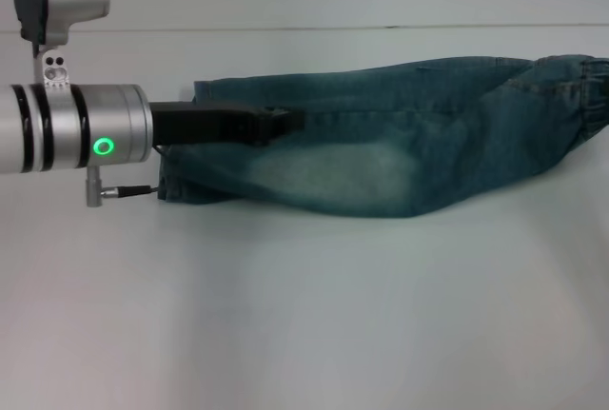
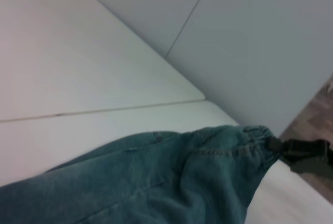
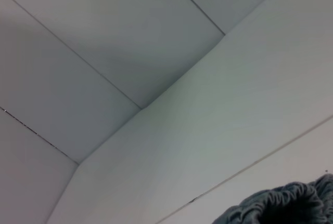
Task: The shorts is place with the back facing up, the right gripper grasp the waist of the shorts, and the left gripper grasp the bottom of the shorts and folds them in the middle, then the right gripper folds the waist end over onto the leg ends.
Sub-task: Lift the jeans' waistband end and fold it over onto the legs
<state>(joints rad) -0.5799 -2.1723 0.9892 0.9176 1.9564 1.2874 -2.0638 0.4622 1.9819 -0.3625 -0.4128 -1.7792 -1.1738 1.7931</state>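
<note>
White table (image 1: 304,315) beneath pale wall panels (image 2: 260,37).

Faded denim cloth shorts (image 1: 381,134) lie on a smooth matt table (image 1: 304,315).

The table (image 1: 304,334) is bare along its near edge; only the shorts (image 1: 381,134) lie across its far half.

Lab: bare white table (image 1: 304,334), panelled walls (image 3: 104,42)
</note>
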